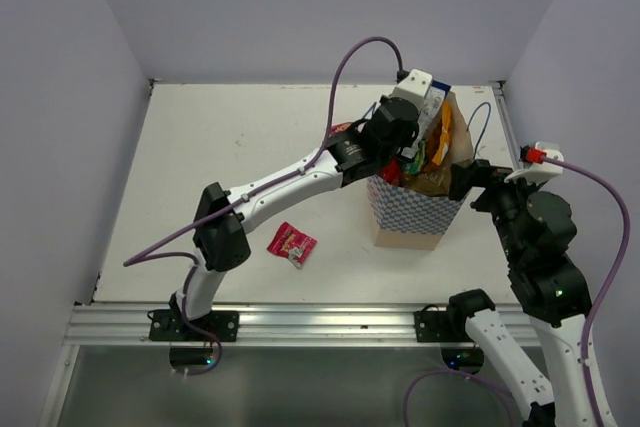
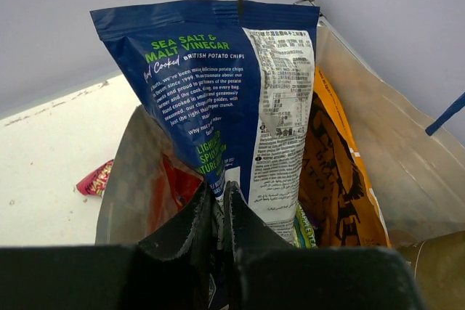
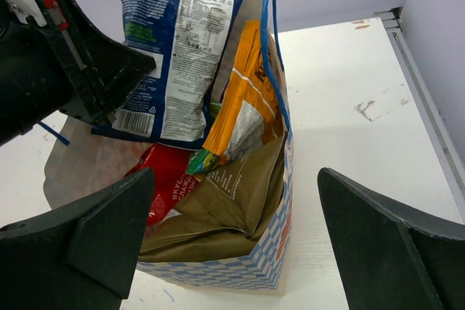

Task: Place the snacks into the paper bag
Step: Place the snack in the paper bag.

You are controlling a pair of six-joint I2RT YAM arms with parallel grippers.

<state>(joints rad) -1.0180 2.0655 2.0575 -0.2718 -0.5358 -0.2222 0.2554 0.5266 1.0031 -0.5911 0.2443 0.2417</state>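
Observation:
The paper bag (image 1: 415, 217) stands upright at the right of the table, with several snacks in it. My left gripper (image 2: 220, 192) is shut on the side edge of a dark blue chip bag (image 2: 211, 85) and holds it upright in the bag's mouth; the chip bag also shows in the right wrist view (image 3: 174, 49). An orange packet (image 3: 243, 99), a red packet (image 3: 163, 179) and an olive-brown packet (image 3: 232, 194) sit inside. A small red packet (image 1: 291, 243) lies on the table left of the bag. My right gripper (image 3: 234, 179) is open and empty, just to the right of the bag.
A blue cord handle (image 3: 272, 49) stands up over the bag's mouth. The table's right edge and wall (image 3: 421, 99) are close behind the bag. A metal rail (image 1: 300, 322) runs along the near edge.

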